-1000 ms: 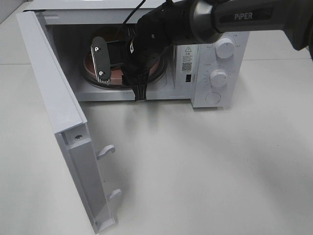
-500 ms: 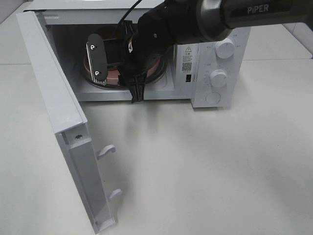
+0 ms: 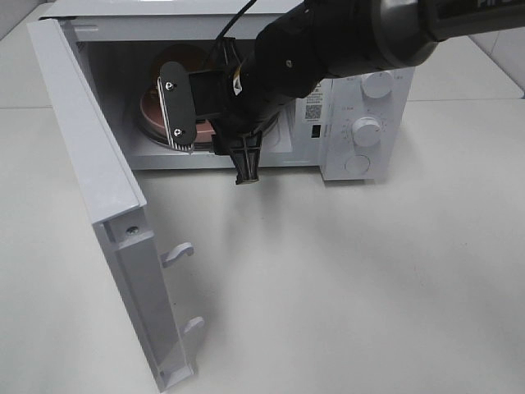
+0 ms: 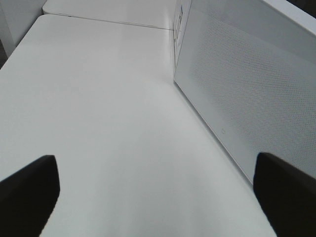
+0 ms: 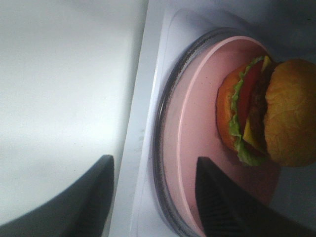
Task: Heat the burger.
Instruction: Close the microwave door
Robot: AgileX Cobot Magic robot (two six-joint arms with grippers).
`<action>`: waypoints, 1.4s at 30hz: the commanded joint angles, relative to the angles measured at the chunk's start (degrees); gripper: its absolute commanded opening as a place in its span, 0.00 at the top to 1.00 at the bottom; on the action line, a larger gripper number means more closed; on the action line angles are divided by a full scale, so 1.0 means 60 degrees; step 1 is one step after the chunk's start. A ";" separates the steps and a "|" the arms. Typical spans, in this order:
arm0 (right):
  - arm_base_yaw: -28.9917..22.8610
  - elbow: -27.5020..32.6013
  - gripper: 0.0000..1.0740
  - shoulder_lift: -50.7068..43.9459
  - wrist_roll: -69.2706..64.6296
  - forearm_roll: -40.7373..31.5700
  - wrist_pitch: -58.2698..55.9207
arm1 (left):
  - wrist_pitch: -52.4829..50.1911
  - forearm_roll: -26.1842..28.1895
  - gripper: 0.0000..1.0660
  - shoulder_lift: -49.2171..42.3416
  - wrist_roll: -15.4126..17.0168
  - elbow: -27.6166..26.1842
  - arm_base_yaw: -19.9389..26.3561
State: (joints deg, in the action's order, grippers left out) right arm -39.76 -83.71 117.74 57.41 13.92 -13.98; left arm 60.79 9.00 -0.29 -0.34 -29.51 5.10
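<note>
The burger [image 5: 269,116] sits on a pink plate [image 5: 197,98], toward its rear rim, on the glass turntable [image 5: 159,138] inside the microwave [image 3: 332,160]; the door [image 3: 90,156] stands open; the right end effector [image 5: 153,162] hangs at the cavity's mouth, its 2 fingers spread, gripping nothing; the left end effector [image 4: 155,162] is spread wide above the tabletop [image 4: 98,98], also empty.

Right arm [image 3: 344,37]: glossy dark-grey tubular link; matte black wrist housing; thin black cable [image 3: 236,18] trailing off its top; right jaws: two flat black plates, one edged in pale metal with two screws [image 3: 168,83], inner faces finely ribbed; left jaws: two dark blunt tips, blurred.
</note>
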 commanded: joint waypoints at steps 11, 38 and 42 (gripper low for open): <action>-0.0067 0.1958 0.49 -0.1280 -0.0086 0.0038 0.1031 | 0.0000 -0.0019 0.04 -0.0010 0.0000 0.0010 0.0019; -0.0143 0.5338 0.36 -0.4679 -0.5987 0.0038 0.1690 | 0.0000 -0.0019 0.04 -0.0010 0.0000 0.0010 0.0019; -0.0134 0.5653 0.34 -0.5166 -0.6914 0.0038 0.1681 | 0.0000 -0.0019 0.04 -0.0010 0.0000 0.0010 0.0019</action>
State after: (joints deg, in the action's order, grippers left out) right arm -40.57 -49.85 87.49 18.05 13.87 -4.24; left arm 60.79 9.00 -0.29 -0.34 -29.51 5.10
